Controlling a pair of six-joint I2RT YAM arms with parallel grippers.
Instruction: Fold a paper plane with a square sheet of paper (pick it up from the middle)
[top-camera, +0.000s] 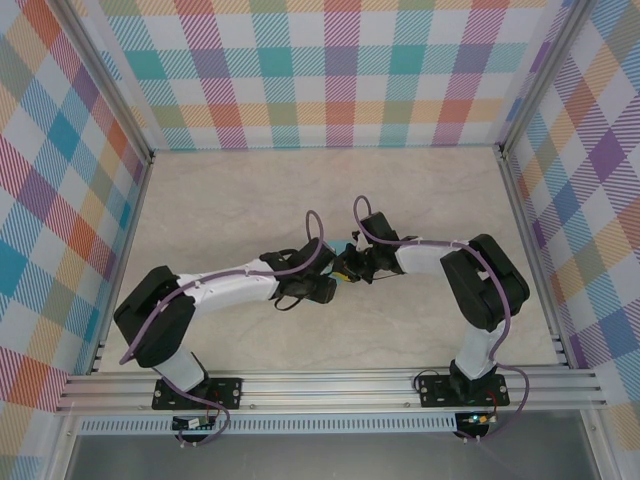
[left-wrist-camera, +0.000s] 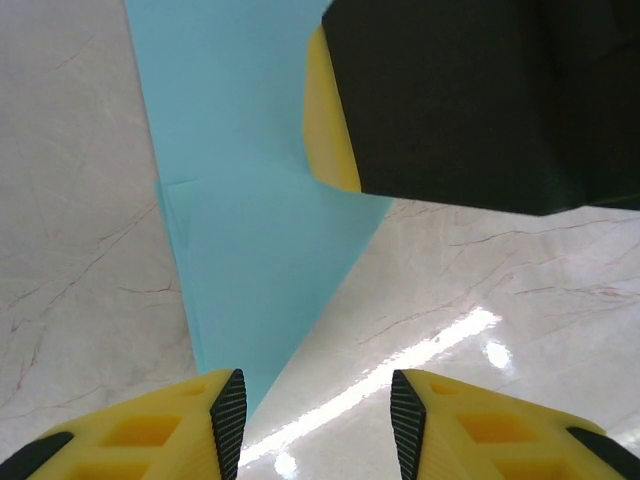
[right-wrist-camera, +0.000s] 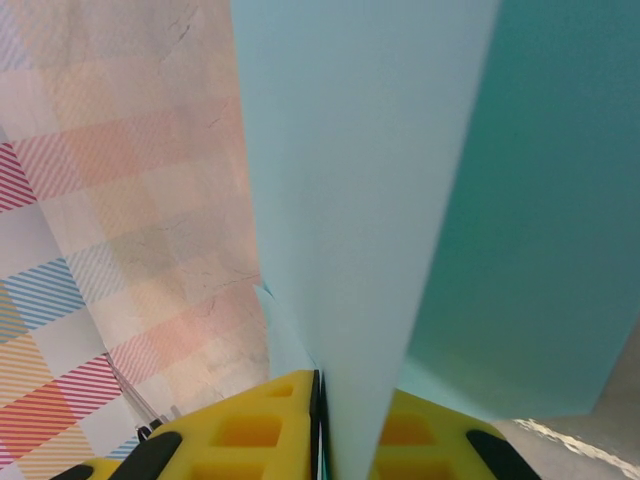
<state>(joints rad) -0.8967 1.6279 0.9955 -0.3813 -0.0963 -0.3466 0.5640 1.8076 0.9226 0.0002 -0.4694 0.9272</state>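
At table (top-camera: 220, 200) centre, the thin folded turquoise paper sheet (right-wrist-camera: 370, 200) is clamped in the closed right gripper (right-wrist-camera: 320, 388); the left gripper (left-wrist-camera: 318, 400) is shown parted beside the sheet's tip.

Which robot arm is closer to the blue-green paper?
Right. The right gripper has its jaws shut on the turquoise paper, touching it. The left gripper sits at the paper's pointed end, jaws open, not gripping it.

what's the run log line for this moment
right end effector: shut on thin turquoise folded paper sheet | left end effector: open, near sheet's tip
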